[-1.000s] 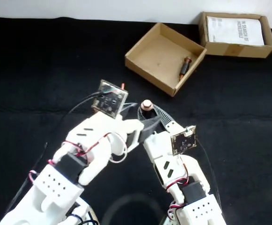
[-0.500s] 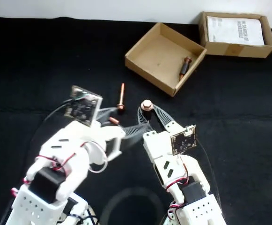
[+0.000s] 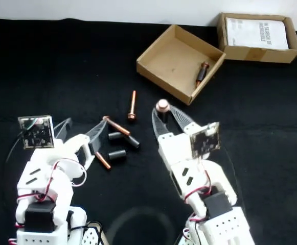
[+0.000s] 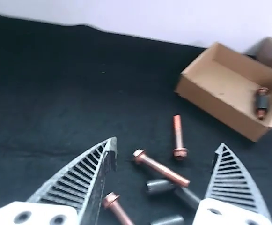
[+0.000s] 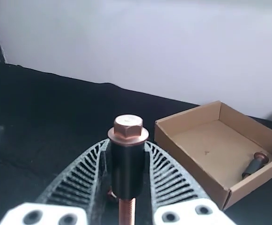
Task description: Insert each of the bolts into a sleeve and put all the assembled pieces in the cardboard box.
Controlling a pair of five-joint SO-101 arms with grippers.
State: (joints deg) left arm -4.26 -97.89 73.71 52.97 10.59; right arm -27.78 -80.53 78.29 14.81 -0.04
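The right gripper (image 3: 162,111) clamps a sleeved bolt (image 5: 128,133) upright, near the box (image 3: 163,83). The left gripper (image 4: 167,143) — wide open — faces loose bolts (image 4: 160,169).

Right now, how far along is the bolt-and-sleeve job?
Done: one copper bolt in a black sleeve lies in the open brown cardboard box. In hand: the right arm's jaws grip a second assembled bolt and sleeve, upright, not yet boxed. Left: three loose copper bolts and three black sleeves on the black cloth by the left arm's open jaws.
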